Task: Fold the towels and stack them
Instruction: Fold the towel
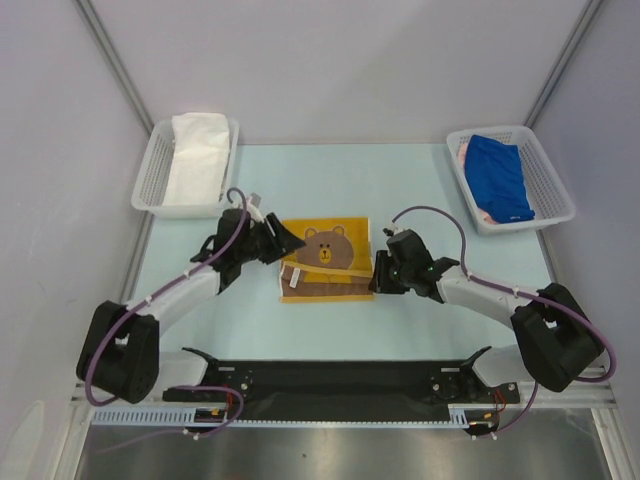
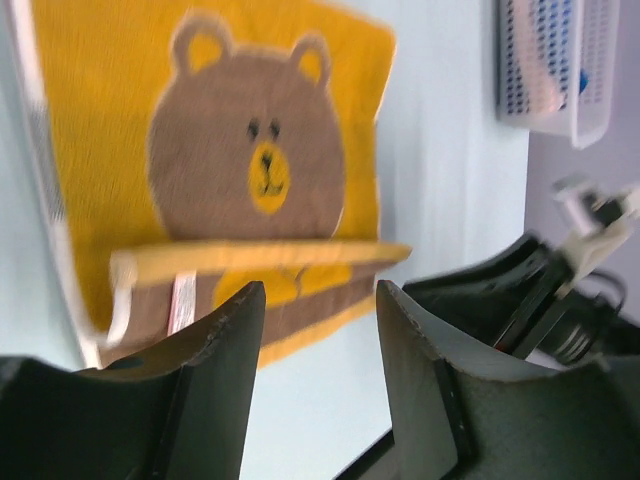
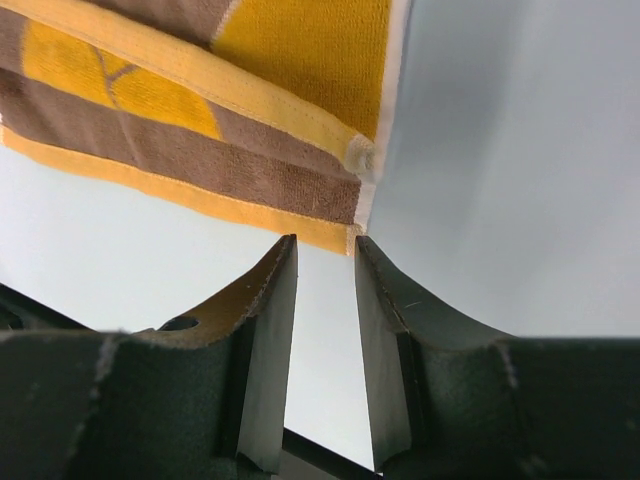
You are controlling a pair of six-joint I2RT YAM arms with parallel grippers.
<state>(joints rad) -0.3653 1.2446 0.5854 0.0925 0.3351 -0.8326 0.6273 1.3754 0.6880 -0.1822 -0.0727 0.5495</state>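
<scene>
A yellow towel with a brown bear (image 1: pixel 325 258) lies flat in the middle of the table. Its near edge is folded over, showing a brown band with yellow patches (image 1: pixel 320 287). My left gripper (image 1: pixel 293 241) is open and empty at the towel's left edge; in the left wrist view the towel (image 2: pixel 250 160) lies beyond the gripper (image 2: pixel 320 300). My right gripper (image 1: pixel 377 274) is narrowly open and empty at the towel's near right corner (image 3: pixel 352 235), with the gripper (image 3: pixel 325 248) just short of it. A white towel (image 1: pixel 195 160) lies in the left basket. A blue towel (image 1: pixel 498 175) lies over a pink one (image 1: pixel 466 152) in the right basket.
A white mesh basket (image 1: pixel 148 185) stands at the back left and another (image 1: pixel 556 185) at the back right; the right one also shows in the left wrist view (image 2: pixel 590 80). Grey walls close in the table on three sides. The black arm base bar (image 1: pixel 340 380) runs along the near edge.
</scene>
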